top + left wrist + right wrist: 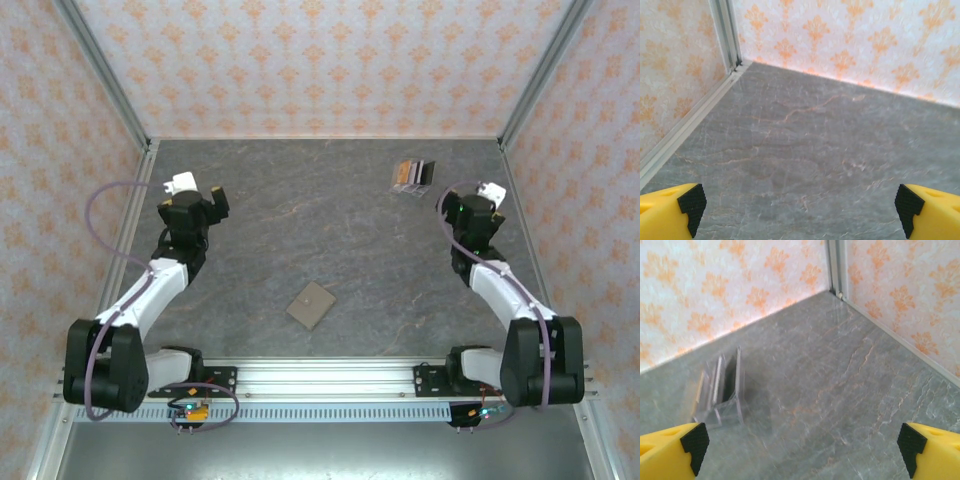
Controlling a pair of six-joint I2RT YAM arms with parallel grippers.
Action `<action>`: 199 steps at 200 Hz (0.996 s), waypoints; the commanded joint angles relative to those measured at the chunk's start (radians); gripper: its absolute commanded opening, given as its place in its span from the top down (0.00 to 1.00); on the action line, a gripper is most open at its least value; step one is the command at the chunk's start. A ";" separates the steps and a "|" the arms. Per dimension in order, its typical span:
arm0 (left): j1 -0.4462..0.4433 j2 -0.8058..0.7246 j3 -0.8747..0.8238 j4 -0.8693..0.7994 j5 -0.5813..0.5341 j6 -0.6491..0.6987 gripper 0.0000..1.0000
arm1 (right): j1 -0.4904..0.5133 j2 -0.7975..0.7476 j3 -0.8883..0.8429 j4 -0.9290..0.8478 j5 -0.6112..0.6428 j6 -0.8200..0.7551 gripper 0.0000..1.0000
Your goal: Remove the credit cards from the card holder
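Tan card holder point(311, 304) lies flat on the grey table point(350, 230). Left gripper point(800, 205) and right gripper point(802, 446) gape wide, holding nothing.

No text, label, brand, number or sign can be read in any view. The card holder point(311, 304) is too small in the top view to show any marking. The clear stand point(722, 390) and what it holds are too blurred in the right wrist view to tell any print. The walls point(300, 60) carry only a repeated orange ornament, not lettering.
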 commanded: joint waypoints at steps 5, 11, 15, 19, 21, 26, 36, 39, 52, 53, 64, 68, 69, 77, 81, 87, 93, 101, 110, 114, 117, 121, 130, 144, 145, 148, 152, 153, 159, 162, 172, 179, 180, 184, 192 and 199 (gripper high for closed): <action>-0.008 -0.045 0.079 -0.332 0.014 -0.128 0.00 | 0.006 -0.008 0.161 -0.459 -0.036 0.206 0.01; -0.009 -0.052 0.090 -0.361 0.015 -0.139 0.00 | 0.014 -0.001 0.185 -0.504 -0.075 0.212 0.00; -0.009 -0.058 0.096 -0.378 0.013 -0.147 0.00 | 0.023 0.003 0.196 -0.525 -0.103 0.212 0.01; -0.010 -0.062 0.101 -0.394 0.010 -0.157 0.00 | 0.031 0.008 0.207 -0.544 -0.125 0.212 0.02; -0.009 -0.065 0.102 -0.401 0.009 -0.162 0.00 | 0.039 0.012 0.212 -0.553 -0.138 0.213 0.02; -0.010 -0.070 0.107 -0.417 0.004 -0.175 0.00 | 0.055 0.018 0.223 -0.573 -0.162 0.214 0.02; -0.010 -0.082 0.109 -0.444 0.001 -0.195 0.00 | 0.094 0.035 0.244 -0.610 -0.198 0.203 0.04; -0.010 -0.084 0.111 -0.452 0.002 -0.200 0.00 | 0.114 0.039 0.251 -0.622 -0.202 0.201 0.04; -0.010 -0.092 0.113 -0.476 0.002 -0.214 0.00 | 0.196 0.062 0.273 -0.658 -0.210 0.189 0.02; -0.010 -0.092 0.113 -0.479 0.002 -0.215 0.00 | 0.203 0.063 0.275 -0.660 -0.213 0.186 0.02; -0.010 -0.099 0.113 -0.494 0.000 -0.224 0.00 | 0.271 0.088 0.289 -0.675 -0.224 0.172 0.01; -0.009 -0.102 0.112 -0.498 -0.001 -0.226 0.00 | 0.308 0.100 0.294 -0.680 -0.228 0.160 0.01; -0.010 -0.103 0.111 -0.498 -0.001 -0.226 0.00 | 0.314 0.103 0.295 -0.680 -0.229 0.158 0.01; -0.010 -0.108 0.106 -0.499 -0.003 -0.228 0.00 | 0.373 0.125 0.304 -0.685 -0.231 0.139 0.01; -0.010 -0.113 0.104 -0.499 -0.004 -0.232 0.00 | 0.402 0.138 0.310 -0.687 -0.229 0.132 0.01; -0.009 -0.117 0.099 -0.499 -0.013 -0.236 0.00 | 0.445 0.158 0.317 -0.691 -0.227 0.120 0.01; -0.010 -0.122 0.096 -0.499 -0.022 -0.242 0.00 | 0.484 0.181 0.325 -0.694 -0.230 0.102 0.01; -0.010 -0.129 0.092 -0.502 -0.037 -0.253 0.00 | 0.533 0.212 0.339 -0.701 -0.236 0.078 0.01; -0.010 -0.138 0.085 -0.504 -0.048 -0.262 0.00 | 0.583 0.247 0.360 -0.717 -0.251 0.044 0.01; -0.010 -0.144 0.083 -0.502 -0.050 -0.265 0.00 | 0.609 0.266 0.371 -0.728 -0.256 0.028 0.01; -0.010 -0.146 0.082 -0.501 -0.053 -0.267 0.00 | 0.626 0.279 0.380 -0.736 -0.258 0.017 0.01; -0.010 -0.150 0.078 -0.502 -0.056 -0.270 0.00 | 0.649 0.296 0.393 -0.750 -0.258 0.004 0.00; -0.009 -0.158 0.070 -0.498 -0.063 -0.274 0.00 | 0.697 0.334 0.421 -0.780 -0.256 -0.021 0.01; -0.010 -0.167 0.062 -0.501 -0.070 -0.275 0.00 | 0.762 0.392 0.458 -0.812 -0.254 -0.061 0.00; -0.010 -0.168 0.061 -0.501 -0.070 -0.275 0.00 | 0.766 0.395 0.460 -0.814 -0.254 -0.064 0.00; -0.010 -0.168 0.059 -0.501 -0.072 -0.275 0.00 | 0.778 0.404 0.465 -0.819 -0.255 -0.069 0.00; -0.010 -0.169 0.057 -0.502 -0.075 -0.273 0.00 | 0.792 0.420 0.472 -0.823 -0.263 -0.077 0.00; -0.009 -0.169 0.057 -0.501 -0.075 -0.274 0.00 | 0.793 0.423 0.474 -0.824 -0.265 -0.080 0.00; -0.010 -0.171 0.057 -0.501 -0.079 -0.274 0.00 | 0.812 0.442 0.484 -0.831 -0.282 -0.088 0.00; -0.009 -0.171 0.055 -0.501 -0.080 -0.273 0.00 | 0.819 0.454 0.490 -0.834 -0.291 -0.094 0.01; -0.010 -0.171 0.054 -0.502 -0.085 -0.271 0.00 | 0.842 0.487 0.510 -0.846 -0.337 -0.109 0.01; -0.010 -0.170 0.055 -0.503 -0.086 -0.271 0.00 | 0.858 0.513 0.531 -0.862 -0.351 -0.114 0.01; -0.009 -0.170 0.055 -0.503 -0.086 -0.271 0.00 | 0.860 0.517 0.533 -0.865 -0.351 -0.114 0.01; -0.010 -0.170 0.054 -0.502 -0.088 -0.271 0.00 | 0.869 0.532 0.546 -0.875 -0.349 -0.116 0.00; -0.010 -0.168 0.054 -0.501 -0.090 -0.268 0.00 | 0.888 0.564 0.571 -0.896 -0.347 -0.121 0.01; -0.010 -0.166 0.058 -0.504 -0.090 -0.269 0.00 | 0.902 0.588 0.589 -0.911 -0.343 -0.130 0.01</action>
